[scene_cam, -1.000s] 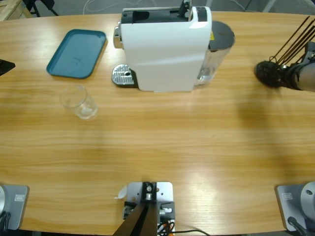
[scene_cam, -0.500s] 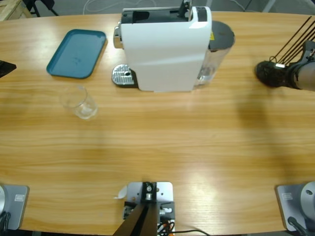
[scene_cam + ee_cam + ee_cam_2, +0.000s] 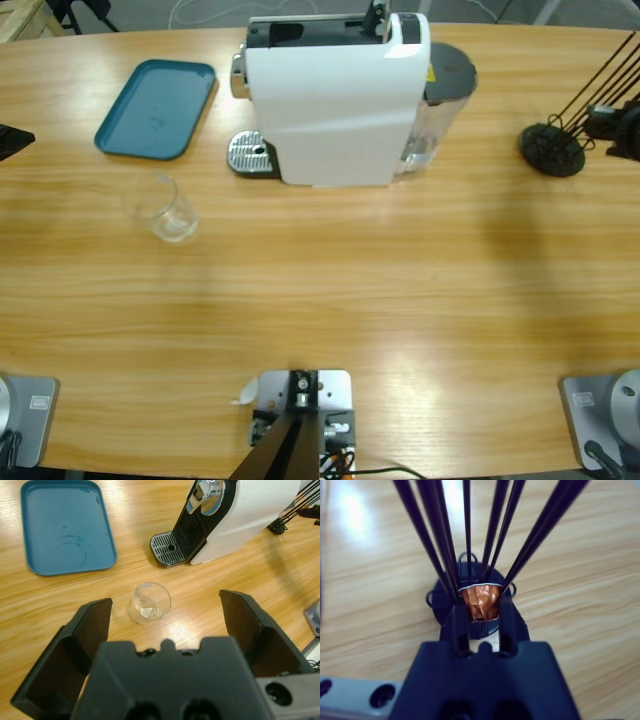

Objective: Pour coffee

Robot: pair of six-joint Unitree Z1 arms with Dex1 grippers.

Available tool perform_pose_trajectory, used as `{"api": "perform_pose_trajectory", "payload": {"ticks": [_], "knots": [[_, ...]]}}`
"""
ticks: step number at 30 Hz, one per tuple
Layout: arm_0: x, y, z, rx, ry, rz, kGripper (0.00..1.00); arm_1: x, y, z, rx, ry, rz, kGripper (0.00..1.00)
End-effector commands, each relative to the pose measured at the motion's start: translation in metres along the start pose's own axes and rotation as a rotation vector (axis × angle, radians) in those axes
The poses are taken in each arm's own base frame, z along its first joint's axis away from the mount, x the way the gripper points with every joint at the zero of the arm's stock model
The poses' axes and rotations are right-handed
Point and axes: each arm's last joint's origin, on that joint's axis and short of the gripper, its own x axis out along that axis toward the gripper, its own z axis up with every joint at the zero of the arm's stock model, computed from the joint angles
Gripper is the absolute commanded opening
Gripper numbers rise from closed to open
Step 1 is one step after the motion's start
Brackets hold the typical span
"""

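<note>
Wood-grain surface runs the full width of the high view, with the white coffee machine standing near its far edge. A chrome drip grate sticks out at the machine's left foot, and a grey-lidded water tank sits against its right side. In the left wrist view the machine's chrome spout hangs above that grate.

Left of the grate and nearer the camera, an empty clear glass stands by itself. Beyond it, near the far left, lies a teal tray with nothing on it.

At the right edge stands a black wire capsule rack on a round base, its thin rods fanning upward. The right gripper is at this rack, its jaws clenched on a copper-foil coffee capsule between the rods just above the base.

The left gripper hovers released, jaws spread wide, with the glass lying between them on the surface below, untouched. Only its dark tip shows at the high view's left edge.
</note>
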Motion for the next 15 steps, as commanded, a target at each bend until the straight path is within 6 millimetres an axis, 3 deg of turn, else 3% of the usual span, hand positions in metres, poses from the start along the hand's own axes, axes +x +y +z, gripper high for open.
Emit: {"api": "perform_pose_trajectory", "payload": {"ticks": [1, 10, 13, 15], "knots": [[0.006, 0.002, -0.011, 0.008, 0.045, 0.000, 0.927, -0.047, -0.012, 0.043, -0.005, -0.068, -0.011, 0.000], [0.011, 0.002, -0.011, 0.018, 0.052, -0.010, 0.928, -0.107, -0.019, 0.102, -0.008, -0.129, 0.007, 0.000], [0.012, 0.000, -0.013, 0.026, 0.061, -0.020, 0.928, -0.127, -0.020, 0.112, -0.045, -0.150, 0.045, 0.000], [0.015, -0.002, -0.013, 0.039, 0.072, -0.034, 0.931, -0.140, -0.010, 0.110, -0.158, -0.167, 0.201, 0.000]]}}
